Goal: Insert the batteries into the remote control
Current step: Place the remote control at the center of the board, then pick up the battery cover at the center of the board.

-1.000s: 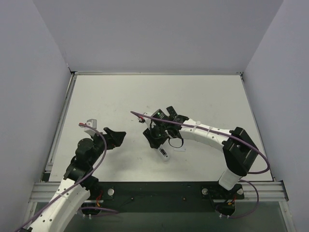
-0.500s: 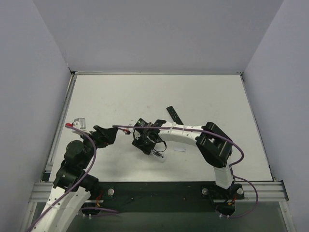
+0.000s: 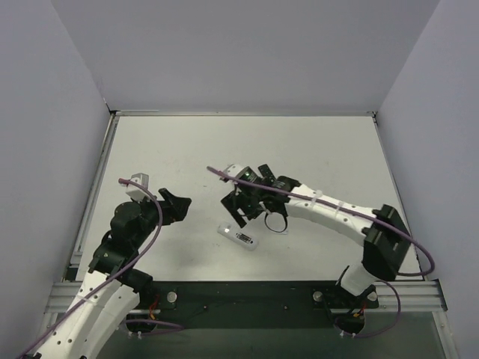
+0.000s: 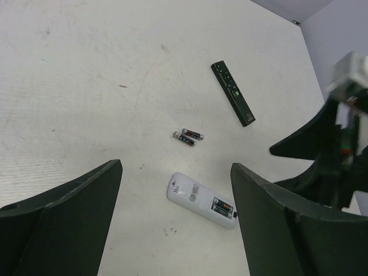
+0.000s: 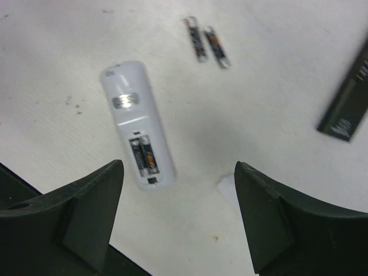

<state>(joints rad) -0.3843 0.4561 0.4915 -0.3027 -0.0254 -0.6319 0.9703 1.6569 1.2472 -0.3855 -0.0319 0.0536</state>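
Two batteries (image 5: pixel 144 155) appear to sit side by side in the open compartment at the end of the remote control (image 5: pixel 135 109) nearest the right gripper (image 5: pixel 179 167). The remote lies back-up on the table, just below that pincer and toward its left finger. The pincer's jaws stand well apart with nothing between them.

Two more loose cells (image 5: pixel 207 40) lie farther ahead of the fingertips, beyond the remote's far end. The black remote (image 5: pixel 348 109) sits out past the right finger. A small white piece (image 5: pixel 227 187) lies near that finger; whether it is the compartment cover I cannot tell.

The left gripper (image 4: pixel 175 167) hangs wide open and empty, with the white remote just ahead of it.

By my reading the loading step is about done. The next move likely calls for checking that both cells sit flat, then closing the compartment, with the left pincer steadying the remote.
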